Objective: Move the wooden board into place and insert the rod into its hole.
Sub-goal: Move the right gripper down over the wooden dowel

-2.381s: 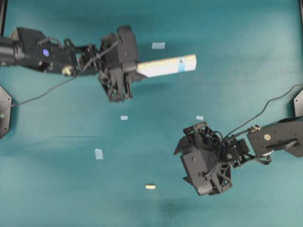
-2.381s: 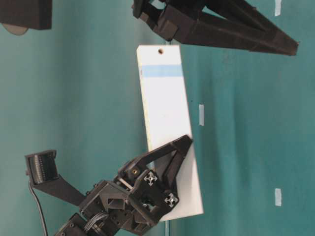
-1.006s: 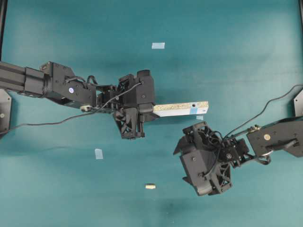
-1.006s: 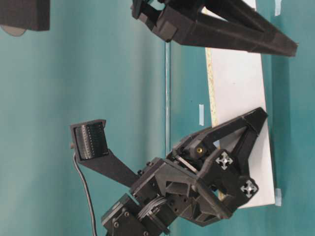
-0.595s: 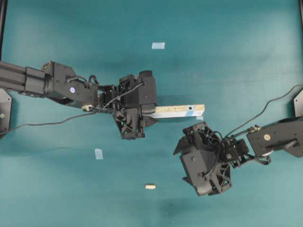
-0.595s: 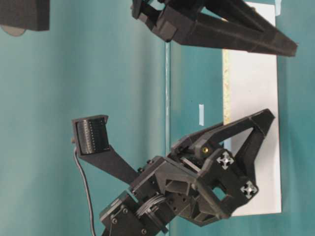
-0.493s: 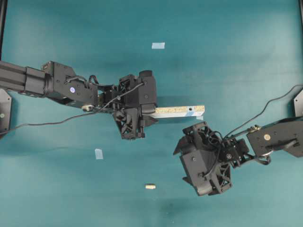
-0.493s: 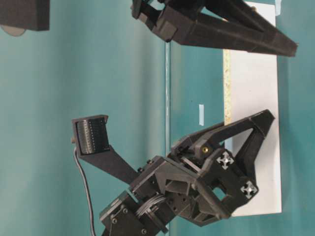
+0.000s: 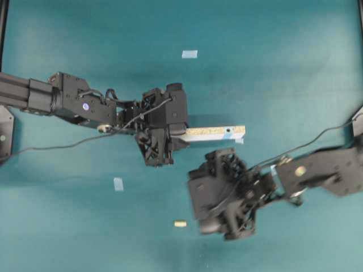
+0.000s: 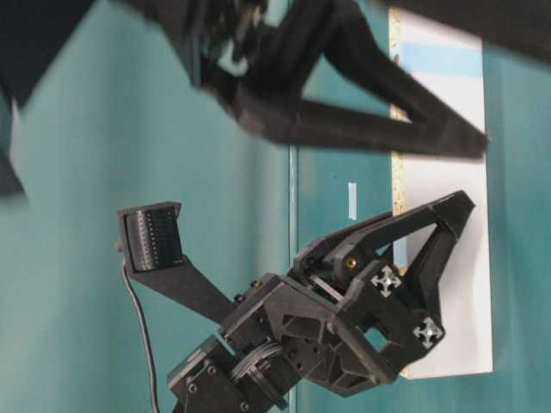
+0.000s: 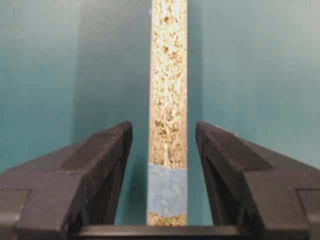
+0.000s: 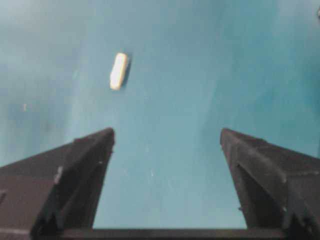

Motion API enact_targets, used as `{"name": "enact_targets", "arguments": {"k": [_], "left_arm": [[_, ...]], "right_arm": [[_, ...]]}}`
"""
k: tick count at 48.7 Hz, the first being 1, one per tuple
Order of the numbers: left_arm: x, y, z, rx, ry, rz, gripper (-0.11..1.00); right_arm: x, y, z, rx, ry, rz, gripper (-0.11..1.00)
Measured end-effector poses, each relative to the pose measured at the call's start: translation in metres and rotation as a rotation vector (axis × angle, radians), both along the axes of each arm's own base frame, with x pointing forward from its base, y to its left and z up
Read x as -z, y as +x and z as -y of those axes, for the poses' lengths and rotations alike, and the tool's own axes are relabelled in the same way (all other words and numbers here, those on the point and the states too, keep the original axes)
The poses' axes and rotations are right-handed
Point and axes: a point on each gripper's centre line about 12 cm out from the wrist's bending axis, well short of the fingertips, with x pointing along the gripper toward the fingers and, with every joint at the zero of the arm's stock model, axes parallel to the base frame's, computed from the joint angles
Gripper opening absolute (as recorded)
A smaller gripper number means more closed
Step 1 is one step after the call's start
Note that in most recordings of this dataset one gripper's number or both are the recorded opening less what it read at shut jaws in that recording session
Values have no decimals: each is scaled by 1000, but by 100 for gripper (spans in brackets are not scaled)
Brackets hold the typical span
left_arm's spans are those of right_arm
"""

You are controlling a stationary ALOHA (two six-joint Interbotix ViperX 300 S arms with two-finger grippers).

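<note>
The wooden board (image 9: 215, 133) stands on its long edge on the teal table, speckled edge up, with a hole and a pale blue patch near its right end. My left gripper (image 9: 182, 132) straddles its left end with the jaws open. In the left wrist view a gap shows on each side of the board (image 11: 169, 90) between the fingers (image 11: 107, 165). The table-level view shows its white face (image 10: 443, 172). The rod (image 9: 180, 224) lies alone lower down. My right gripper (image 9: 205, 218) hovers just right of the rod (image 12: 119, 71), open wide and empty.
Small pale-blue tape squares lie on the table, one at the back (image 9: 189, 54) and one left of centre (image 9: 118, 184). The left arm's cable (image 9: 51, 148) trails across the left side. The right arm (image 9: 323, 170) stretches in from the right edge.
My left gripper has let go of the board, which now rests on its edge between the open fingers. The right arm has swung left towards the rod.
</note>
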Motion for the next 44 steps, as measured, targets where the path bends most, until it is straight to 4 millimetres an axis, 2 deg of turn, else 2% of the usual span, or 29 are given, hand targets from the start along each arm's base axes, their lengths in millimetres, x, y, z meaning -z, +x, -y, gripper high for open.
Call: {"name": "enact_targets", "arguments": {"k": [13, 23, 37, 44], "left_arm": [[-1, 0, -1, -2, 0, 2, 51], [0, -1, -1, -2, 0, 0, 52], [3, -5, -1, 0, 1, -12, 51], [3, -5, 0, -1, -1, -11, 51]], "right_arm": [[11, 36, -19, 15, -62, -151, 91], [17, 56, -25, 33, -74, -192, 91], [29, 69, -30, 111, -40, -234, 90], [36, 68, -35, 119, -35, -249, 83]]}}
